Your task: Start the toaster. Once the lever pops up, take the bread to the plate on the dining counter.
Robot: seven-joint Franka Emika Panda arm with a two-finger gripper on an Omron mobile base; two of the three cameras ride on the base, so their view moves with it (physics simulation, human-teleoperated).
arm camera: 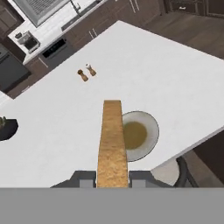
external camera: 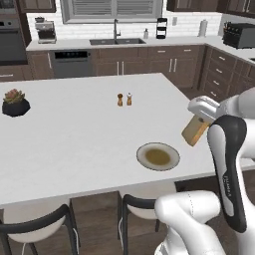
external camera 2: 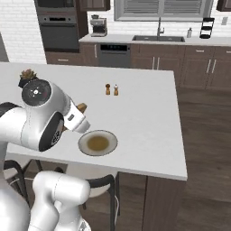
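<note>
bare counter [external camera: 74, 134] around plate [external camera: 158, 156]

Golden-brown bread [arm camera: 112, 144]; greyish-tan plate [external camera: 169, 162] with a brownish centre; plain white counter [external camera: 74, 134]; black-framed stools [external camera: 37, 230] with white seats.

Bright, even, shadowless, slightly soft render
</note>
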